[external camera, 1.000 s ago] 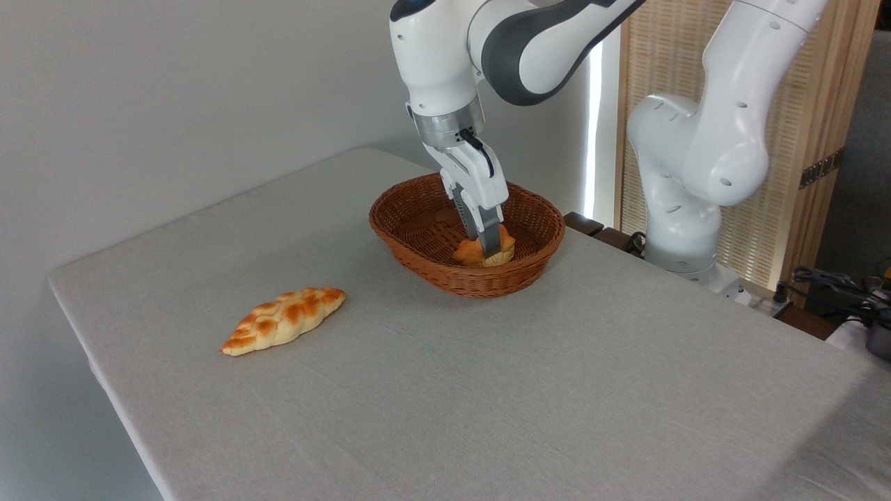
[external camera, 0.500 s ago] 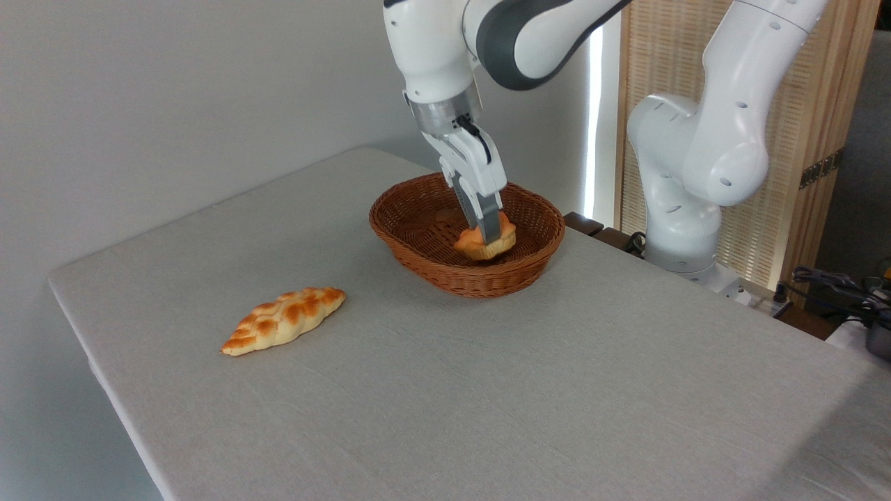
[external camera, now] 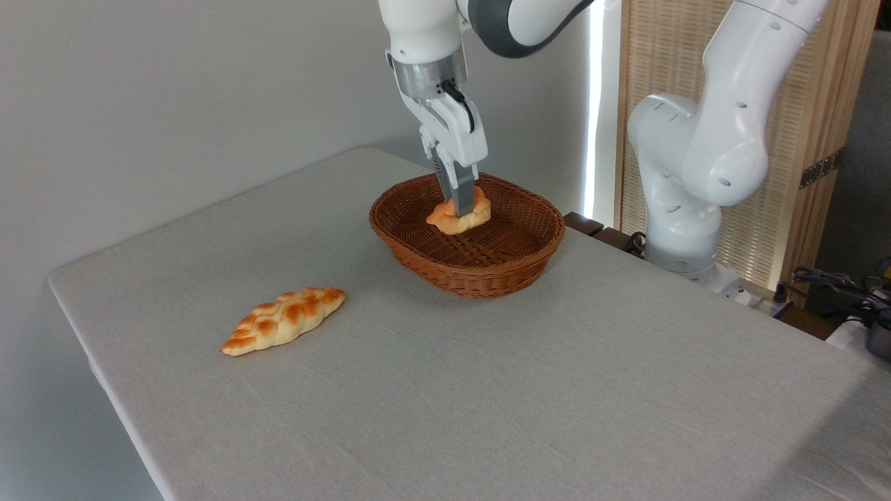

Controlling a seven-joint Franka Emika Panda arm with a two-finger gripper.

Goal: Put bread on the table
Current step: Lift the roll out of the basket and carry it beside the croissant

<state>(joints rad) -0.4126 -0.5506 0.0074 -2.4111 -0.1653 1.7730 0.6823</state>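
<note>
While the gripper pinches the bread above the basket, a loaf lies near the table's left edge.

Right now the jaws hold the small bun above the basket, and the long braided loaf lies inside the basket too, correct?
Not quite. The braided loaf lies on the table, left of the basket, as the camera view shows. The jaws do hold the bun above the basket.

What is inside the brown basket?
The basket has nothing lying in it: only its woven floor shows. The small orange bun hangs above it, pinched in the robot's hand. The near wall hides a strip of the floor.
</note>
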